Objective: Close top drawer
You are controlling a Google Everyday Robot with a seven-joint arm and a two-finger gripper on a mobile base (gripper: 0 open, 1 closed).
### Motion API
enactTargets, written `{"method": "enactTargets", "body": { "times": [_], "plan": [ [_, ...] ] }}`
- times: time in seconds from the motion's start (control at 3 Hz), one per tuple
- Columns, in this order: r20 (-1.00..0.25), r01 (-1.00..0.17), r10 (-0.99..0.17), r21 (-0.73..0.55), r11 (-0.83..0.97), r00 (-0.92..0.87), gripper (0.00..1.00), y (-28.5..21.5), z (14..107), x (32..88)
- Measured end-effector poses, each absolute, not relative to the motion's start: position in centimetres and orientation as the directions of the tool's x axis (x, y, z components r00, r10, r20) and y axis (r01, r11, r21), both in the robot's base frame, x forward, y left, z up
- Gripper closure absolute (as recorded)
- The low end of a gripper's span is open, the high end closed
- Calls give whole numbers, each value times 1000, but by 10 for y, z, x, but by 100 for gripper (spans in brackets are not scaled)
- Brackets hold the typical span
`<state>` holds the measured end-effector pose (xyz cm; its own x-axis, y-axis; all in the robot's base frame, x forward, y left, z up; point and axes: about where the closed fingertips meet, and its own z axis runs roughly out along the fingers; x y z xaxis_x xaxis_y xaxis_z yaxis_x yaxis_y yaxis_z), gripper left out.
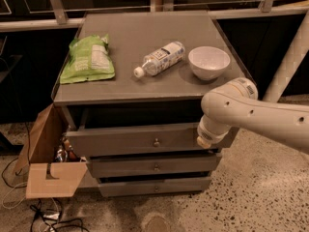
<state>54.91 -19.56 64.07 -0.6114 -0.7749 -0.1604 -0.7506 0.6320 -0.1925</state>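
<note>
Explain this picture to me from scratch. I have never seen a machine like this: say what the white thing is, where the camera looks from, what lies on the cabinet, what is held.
The white tube coming in from the right is a robot arm; its rolling base is out of view. Its gripper, the grasping tool at the arm's tip, is at the front of the top drawer, near its right end. That drawer stands pulled out. I see nothing held. The one camera looks down on the grey cabinet from the front. On its top lie a green bag, a plastic bottle on its side and a white bowl.
</note>
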Motion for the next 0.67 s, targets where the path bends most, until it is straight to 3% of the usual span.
{"method": "enactTargets", "body": {
  "times": [0.67],
  "plan": [
    [-159, -740, -780, -249, 625, -605, 100, -197, 634, 585]
  ]
}}
